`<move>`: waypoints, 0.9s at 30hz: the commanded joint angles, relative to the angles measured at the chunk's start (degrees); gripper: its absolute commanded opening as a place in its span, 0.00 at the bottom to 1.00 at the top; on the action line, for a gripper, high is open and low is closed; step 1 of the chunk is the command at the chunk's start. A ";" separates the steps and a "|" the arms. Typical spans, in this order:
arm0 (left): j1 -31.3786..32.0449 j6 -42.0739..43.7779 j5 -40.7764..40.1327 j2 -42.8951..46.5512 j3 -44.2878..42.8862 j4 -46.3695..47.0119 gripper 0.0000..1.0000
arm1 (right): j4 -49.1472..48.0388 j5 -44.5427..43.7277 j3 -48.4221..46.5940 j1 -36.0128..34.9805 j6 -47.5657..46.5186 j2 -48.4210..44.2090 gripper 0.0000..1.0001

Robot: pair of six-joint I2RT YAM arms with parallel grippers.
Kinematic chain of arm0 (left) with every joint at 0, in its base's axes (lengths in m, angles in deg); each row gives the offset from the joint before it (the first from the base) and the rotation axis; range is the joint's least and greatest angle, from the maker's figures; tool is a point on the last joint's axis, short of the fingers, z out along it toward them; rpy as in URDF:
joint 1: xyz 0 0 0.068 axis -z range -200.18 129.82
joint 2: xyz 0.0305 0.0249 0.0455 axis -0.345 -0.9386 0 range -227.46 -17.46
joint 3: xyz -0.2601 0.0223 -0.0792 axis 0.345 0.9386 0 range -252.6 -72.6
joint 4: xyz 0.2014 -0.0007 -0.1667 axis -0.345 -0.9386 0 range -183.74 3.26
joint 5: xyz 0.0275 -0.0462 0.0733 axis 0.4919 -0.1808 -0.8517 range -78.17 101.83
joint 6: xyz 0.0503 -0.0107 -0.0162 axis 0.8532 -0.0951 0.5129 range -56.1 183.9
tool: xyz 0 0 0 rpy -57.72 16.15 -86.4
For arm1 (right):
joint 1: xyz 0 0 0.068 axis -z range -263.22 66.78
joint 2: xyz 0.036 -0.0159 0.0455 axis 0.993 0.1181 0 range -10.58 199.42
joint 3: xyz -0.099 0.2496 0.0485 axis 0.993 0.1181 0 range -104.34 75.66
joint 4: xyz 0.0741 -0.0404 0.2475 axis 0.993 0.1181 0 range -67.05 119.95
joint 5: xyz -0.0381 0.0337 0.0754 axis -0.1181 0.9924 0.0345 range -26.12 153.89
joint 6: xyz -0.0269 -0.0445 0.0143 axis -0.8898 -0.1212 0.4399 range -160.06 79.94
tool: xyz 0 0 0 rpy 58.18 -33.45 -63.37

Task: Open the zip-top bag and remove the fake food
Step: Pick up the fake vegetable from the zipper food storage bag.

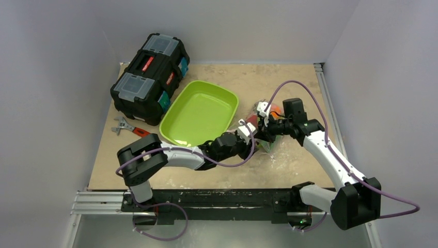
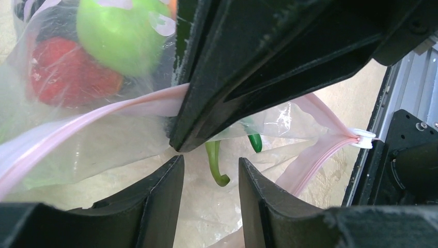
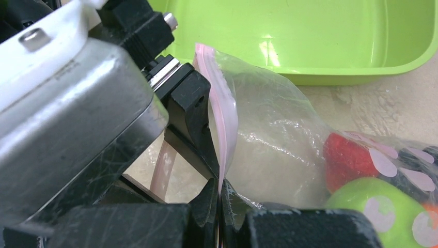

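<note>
Centrally on the tan surface (image 1: 289,170), just right of a lime-green tray (image 1: 201,111), lies the clear zip-top bag (image 1: 261,138). The right pincer (image 3: 219,199) is clamped tight on its pink zip strip (image 2: 103,111). The left pincer (image 2: 210,201) gapes partly open over the plastic, gripping nothing. Inside sits the fake food (image 3: 346,160), including a lime-green ball (image 2: 121,33) and a red pepper (image 2: 64,75).
</note>
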 commanded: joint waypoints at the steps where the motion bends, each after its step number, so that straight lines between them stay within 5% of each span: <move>1: 0.61 3.52 0.03 -0.54 -0.36 4.71 0.42 | -0.63 1.76 -1.90 -0.11 0.48 0.25 0.00; 9: 1.00 5.79 -0.57 -2.80 -1.27 4.54 0.35 | -0.74 2.61 -2.03 -0.09 0.77 0.22 0.00; 15: 1.07 6.40 -0.69 -3.40 -1.30 3.56 0.15 | -0.74 2.54 -2.01 -0.07 0.84 0.23 0.00; 17: 1.05 6.84 -0.13 -2.98 -1.42 3.01 0.00 | -0.74 2.54 -2.03 -0.03 0.83 0.22 0.00; 27: 1.06 6.33 -1.75 8.45 -0.08 -4.40 0.00 | -2.39 -1.18 -1.39 0.06 1.80 -0.34 0.00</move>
